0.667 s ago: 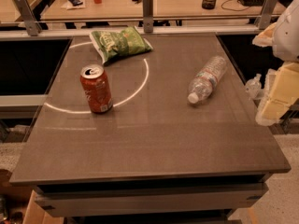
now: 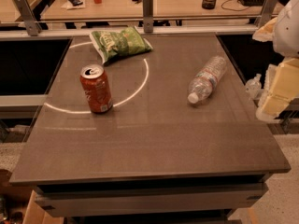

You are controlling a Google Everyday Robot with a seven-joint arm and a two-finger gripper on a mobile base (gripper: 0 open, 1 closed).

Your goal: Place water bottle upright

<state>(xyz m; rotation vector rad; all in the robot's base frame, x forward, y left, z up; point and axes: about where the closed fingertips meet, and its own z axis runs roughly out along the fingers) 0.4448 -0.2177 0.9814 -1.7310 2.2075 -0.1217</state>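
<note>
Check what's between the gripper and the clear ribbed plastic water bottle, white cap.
Camera view: right of the water bottle, bare grey tabletop, then a small clear pump bottle past the table edge, beside the cream gripper at frame right.

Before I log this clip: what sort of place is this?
Probably an office or lab: cluttered desks behind, a test table with water bottle and soda can, pincer beside its right edge.

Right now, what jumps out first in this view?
The water bottle lies on its side on the right half of the table, white cap toward the front. A red-orange soda can stands upright at left on a white ring marking, a green chip bag behind it near the back edge. The gripper hangs beyond the table's right edge, apart from the bottle.
</note>
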